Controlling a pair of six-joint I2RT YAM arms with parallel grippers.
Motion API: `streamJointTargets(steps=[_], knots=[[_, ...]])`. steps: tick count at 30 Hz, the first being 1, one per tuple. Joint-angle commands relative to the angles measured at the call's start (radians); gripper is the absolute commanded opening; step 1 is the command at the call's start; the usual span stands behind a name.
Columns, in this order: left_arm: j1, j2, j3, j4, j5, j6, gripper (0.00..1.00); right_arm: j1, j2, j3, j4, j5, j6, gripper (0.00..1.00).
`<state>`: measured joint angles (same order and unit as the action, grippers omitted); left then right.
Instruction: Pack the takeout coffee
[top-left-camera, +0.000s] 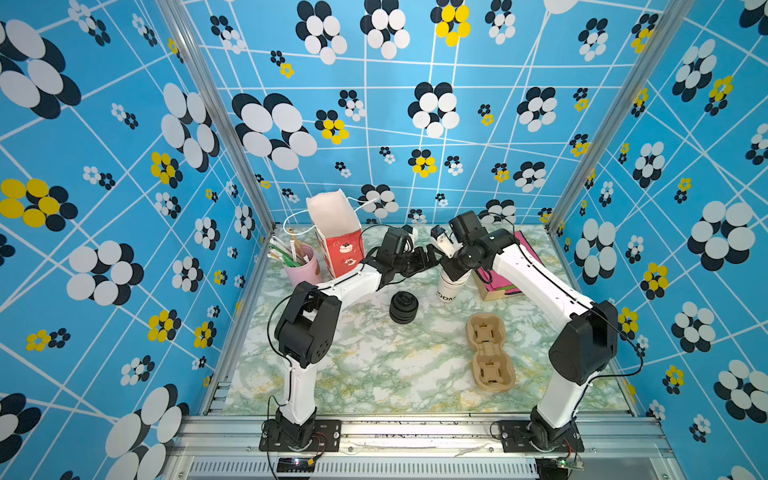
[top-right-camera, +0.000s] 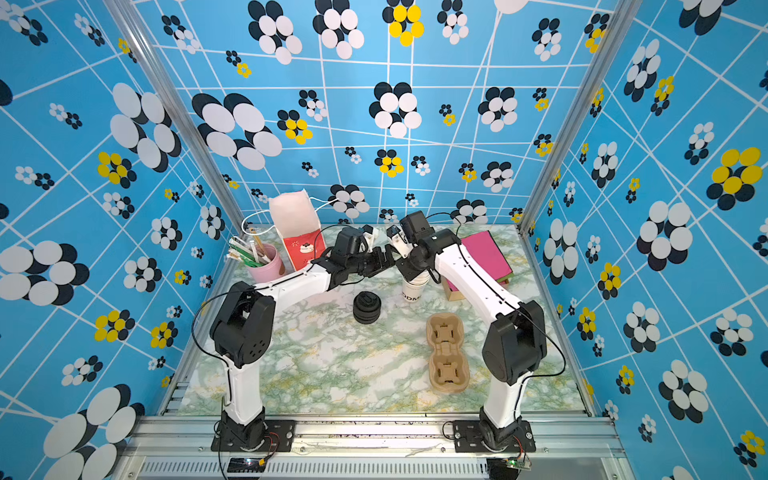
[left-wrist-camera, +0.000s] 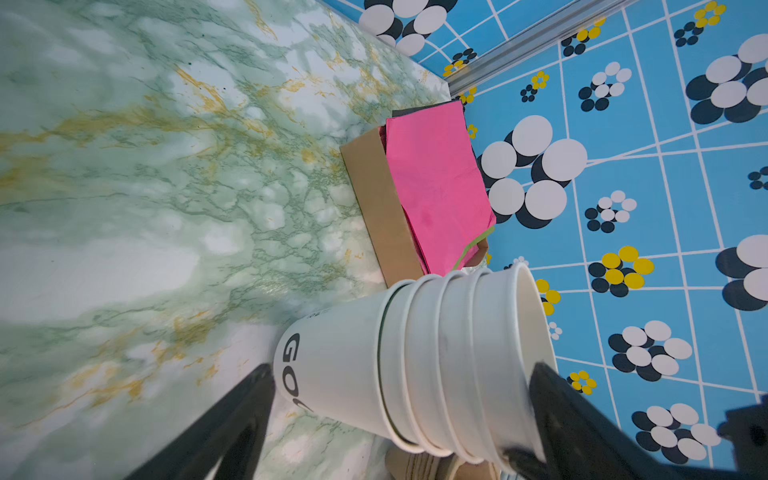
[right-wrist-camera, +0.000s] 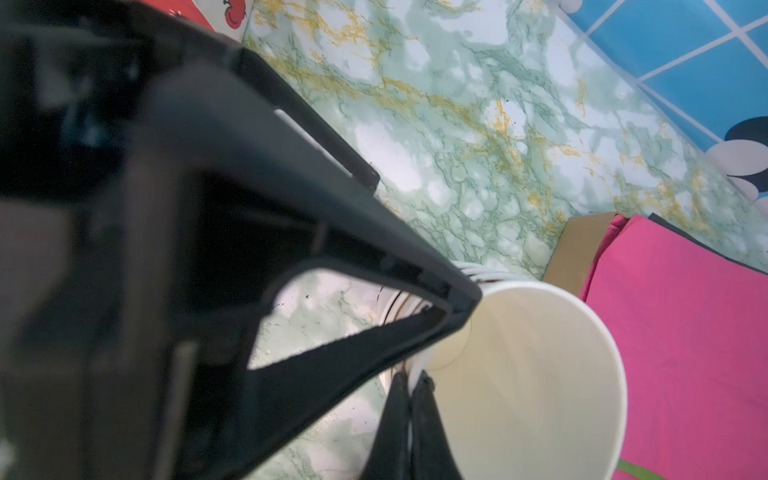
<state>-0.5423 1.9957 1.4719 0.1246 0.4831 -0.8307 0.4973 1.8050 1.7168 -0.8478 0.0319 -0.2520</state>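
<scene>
The takeout coffee with its lid is out of view. A stack of lidless white cups stands at the back middle of the table, with dark lettering near its base. My right gripper is shut on the rim of the top cup, one finger inside and one outside. My left gripper is open, level with the stack. Its fingers stand apart on either side of the cups, and whether they touch I cannot tell.
A stack of black lids sits in front of the cups. A brown pulp cup carrier lies front right. A red and white paper bag and a pink utensil holder stand back left. A box of pink napkins is back right.
</scene>
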Motion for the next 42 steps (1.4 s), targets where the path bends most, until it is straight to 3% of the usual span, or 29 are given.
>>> streamJointTargets(steps=[1,18,42], knots=[[0.007,0.026,0.038,-0.027,0.027,-0.008,0.97,0.007,-0.038,-0.019,0.029,-0.018,-0.020,0.00],[0.047,-0.071,-0.035,-0.018,-0.032,0.004,0.96,0.005,-0.021,-0.039,0.045,0.043,-0.026,0.00],[0.014,0.016,0.064,-0.100,-0.007,0.012,0.96,0.006,-0.009,-0.001,0.048,0.057,-0.049,0.00]])
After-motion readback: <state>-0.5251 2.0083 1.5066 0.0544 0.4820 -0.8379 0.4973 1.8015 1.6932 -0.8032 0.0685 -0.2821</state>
